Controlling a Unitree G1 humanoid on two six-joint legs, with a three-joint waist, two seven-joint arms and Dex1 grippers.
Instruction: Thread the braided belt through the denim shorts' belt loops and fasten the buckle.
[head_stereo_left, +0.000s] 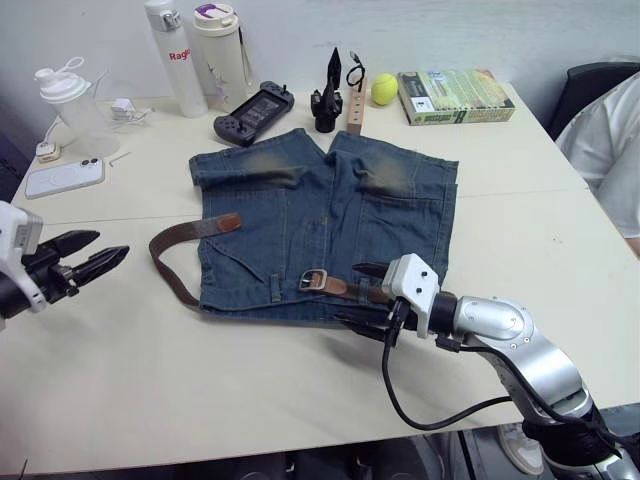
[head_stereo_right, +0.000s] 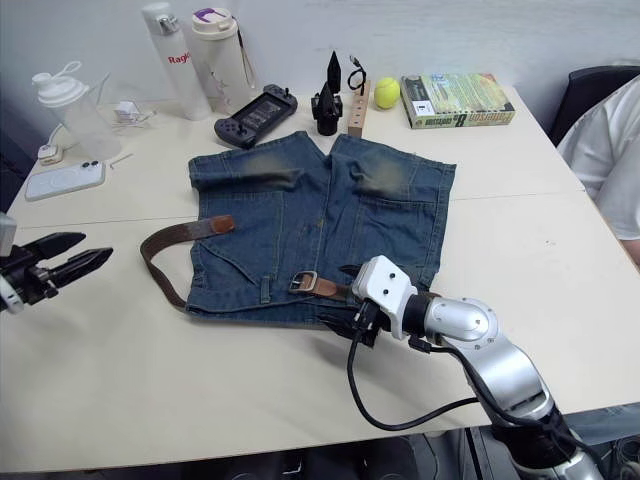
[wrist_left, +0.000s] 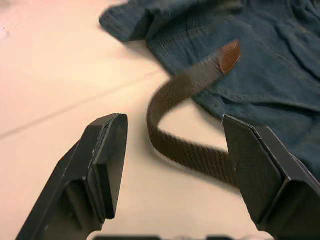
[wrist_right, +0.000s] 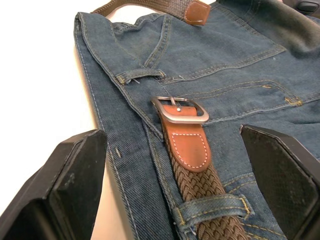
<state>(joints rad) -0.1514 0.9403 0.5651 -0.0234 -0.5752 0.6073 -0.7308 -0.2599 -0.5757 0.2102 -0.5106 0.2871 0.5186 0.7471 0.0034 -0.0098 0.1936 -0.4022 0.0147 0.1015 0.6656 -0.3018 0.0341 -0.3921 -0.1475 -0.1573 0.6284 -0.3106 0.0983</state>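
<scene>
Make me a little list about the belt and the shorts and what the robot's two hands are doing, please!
shorts: denim shorts lie flat on the table
belt: braided belt runs under a belt loop at the waistband; its free end curls out over the table at the robot's left
buckle: buckle lies on the waistband, not fastened
left gripper: left gripper hovers over the table beside the belt's curl, jaws open, holding nothing
right gripper: right gripper sits at the waistband by the buckle end, jaws open around the belt
</scene>
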